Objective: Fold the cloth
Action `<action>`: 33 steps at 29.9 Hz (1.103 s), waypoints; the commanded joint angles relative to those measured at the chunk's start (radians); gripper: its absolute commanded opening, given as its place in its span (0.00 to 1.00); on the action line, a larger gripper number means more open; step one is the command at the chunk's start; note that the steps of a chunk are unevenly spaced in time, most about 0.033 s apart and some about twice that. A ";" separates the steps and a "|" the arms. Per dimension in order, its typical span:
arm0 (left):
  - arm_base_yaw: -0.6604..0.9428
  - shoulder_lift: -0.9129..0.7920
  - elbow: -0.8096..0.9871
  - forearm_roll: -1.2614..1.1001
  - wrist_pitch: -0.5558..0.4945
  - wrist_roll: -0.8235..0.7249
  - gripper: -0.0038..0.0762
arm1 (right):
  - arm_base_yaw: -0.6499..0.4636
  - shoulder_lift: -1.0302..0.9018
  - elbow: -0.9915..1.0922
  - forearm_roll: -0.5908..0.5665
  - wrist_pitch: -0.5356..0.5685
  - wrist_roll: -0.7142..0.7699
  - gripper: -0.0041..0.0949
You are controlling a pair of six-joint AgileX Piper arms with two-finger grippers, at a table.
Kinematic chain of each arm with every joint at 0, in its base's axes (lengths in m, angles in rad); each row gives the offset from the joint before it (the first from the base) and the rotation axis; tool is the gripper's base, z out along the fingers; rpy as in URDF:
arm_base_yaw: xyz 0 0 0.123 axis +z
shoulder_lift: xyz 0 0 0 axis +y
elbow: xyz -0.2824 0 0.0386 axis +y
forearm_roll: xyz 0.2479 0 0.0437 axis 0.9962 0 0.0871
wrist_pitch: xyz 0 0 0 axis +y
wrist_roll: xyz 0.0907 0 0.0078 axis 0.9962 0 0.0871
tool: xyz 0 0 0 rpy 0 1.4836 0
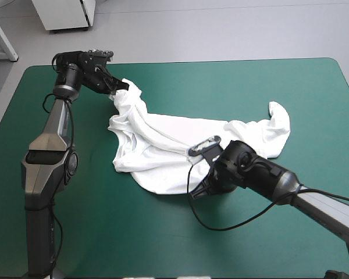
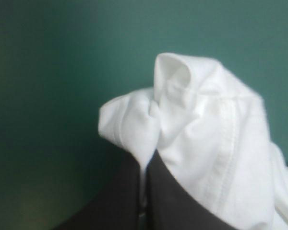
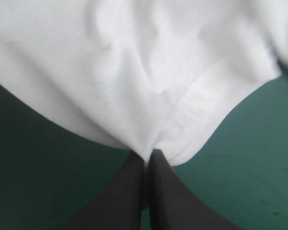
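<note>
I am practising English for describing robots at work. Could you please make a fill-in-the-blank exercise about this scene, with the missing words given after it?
1. The white T-shirt lies crumpled on a ____ table cover.
2. The left tool is ____ on a bunched part of the T-shirt.
3. The right tool, too, grips the ____.
4. Of the two tools, the ____ one is nearer the table's far edge.

Missing words: teal-green; shut; T-shirt; left.

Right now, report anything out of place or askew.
Nothing is damaged or spilled. The T-shirt lies crumpled and skewed, pinched by the left gripper at its far end and the right gripper at its near edge.
</note>
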 commanded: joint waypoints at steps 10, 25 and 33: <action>-0.001 -0.429 -0.078 0.007 0.039 0.006 0.02 | -0.001 -0.165 -0.534 -0.408 0.175 -0.047 0.02; -0.001 -0.917 -0.078 -0.092 -0.106 0.047 0.02 | -0.001 -0.169 -1.245 -0.457 0.136 -0.337 0.02; -0.001 -1.080 -0.078 -0.149 -0.195 0.084 0.02 | -0.001 -0.169 -1.377 -0.234 0.009 -0.442 0.03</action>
